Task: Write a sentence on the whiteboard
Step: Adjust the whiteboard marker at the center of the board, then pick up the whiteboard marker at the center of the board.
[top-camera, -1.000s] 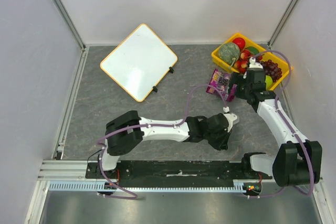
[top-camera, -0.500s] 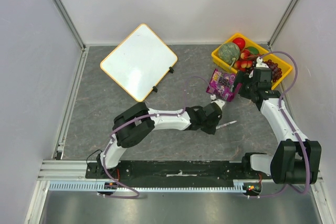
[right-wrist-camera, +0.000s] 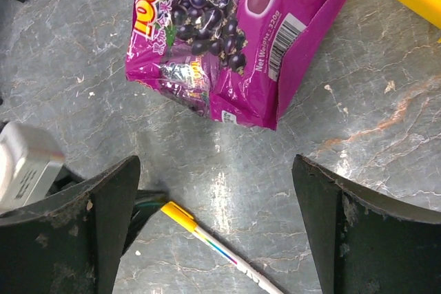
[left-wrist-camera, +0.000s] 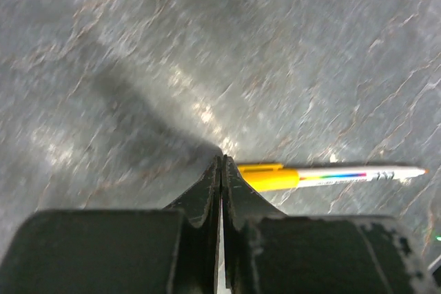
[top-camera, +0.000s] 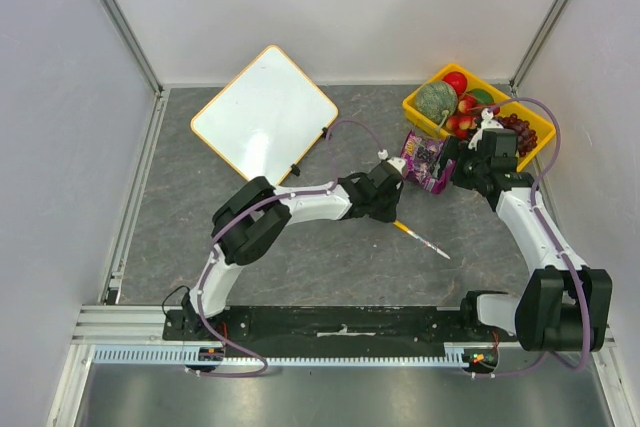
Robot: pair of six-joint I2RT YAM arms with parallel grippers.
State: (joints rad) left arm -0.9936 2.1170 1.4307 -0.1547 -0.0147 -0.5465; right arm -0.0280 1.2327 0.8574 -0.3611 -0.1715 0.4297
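Plainly, the table [top-camera: 330,267] carries the whiteboard [top-camera: 265,117] in the upper left of the top view, its white face blank, with no sentence on it yet. A yellow bin [top-camera: 424,86] of fruit sits at upper right, with a purple candy bag [right-wrist-camera: 220,39] at its lower left. The right tool [right-wrist-camera: 215,170] hangs wide apart near the bag. The left tool [left-wrist-camera: 220,166] is pressed together with nothing visible between its fingers. The pen [left-wrist-camera: 324,175] lies on the table, its yellow end just beside the tips. Lifting now would likely leave the pen behind, and a nudge could roll it away.
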